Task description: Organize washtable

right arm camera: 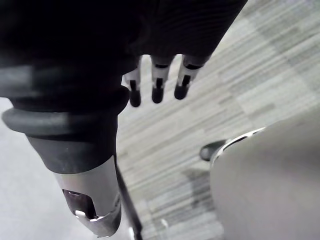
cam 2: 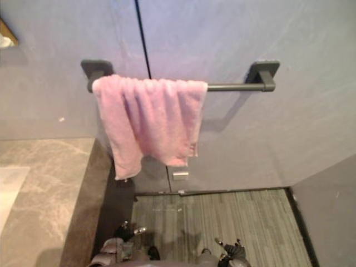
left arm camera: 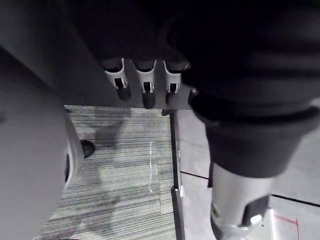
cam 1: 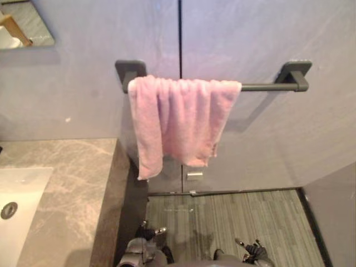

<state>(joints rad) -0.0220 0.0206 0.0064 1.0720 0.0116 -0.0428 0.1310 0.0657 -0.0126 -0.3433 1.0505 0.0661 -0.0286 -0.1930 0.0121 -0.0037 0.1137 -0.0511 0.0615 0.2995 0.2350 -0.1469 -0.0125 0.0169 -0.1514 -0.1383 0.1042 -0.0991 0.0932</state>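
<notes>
The grey stone washtable (cam 1: 72,183) lay to the outer side of the left hand (left arm camera: 144,82), higher than it. It held 1 white sink (cam 1: 25,186) with its drain (cam 1: 9,209), and a mirror (cam 1: 28,22) sat on the wall beyond. The left hand hung low beside the counter's dark side face. Its fingers were straight and relaxed, pointing at the striped floor (cam 1: 233,222), and it held nothing. That looked like a resting pose, well apart from any work.

The pink towel (cam 1: 178,119) hung above and ahead of both hands, roughly between them and nearer the left hand's side. It was draped over the dark towel bar (cam 1: 267,87) and gathered toward the end nearest the left hand. 1 corner trailed lower than the rest, and the bar's end toward the right hand was bare. Hanging it there probably kept it off the counter and let it dry. By that reading the tidying looked close to done, apart from perhaps spreading the folds evenly.

A small pale metal fitting (cam 1: 194,174) sat on the wall under the towel. The right hand (right arm camera: 157,82) hung low as well, fingers loose and empty above the floor. A grey side wall (cam 1: 334,211) stood past its outer side. Nothing lay between either hand and the towel. Only the counter's edge crowded the left hand's upward path.
</notes>
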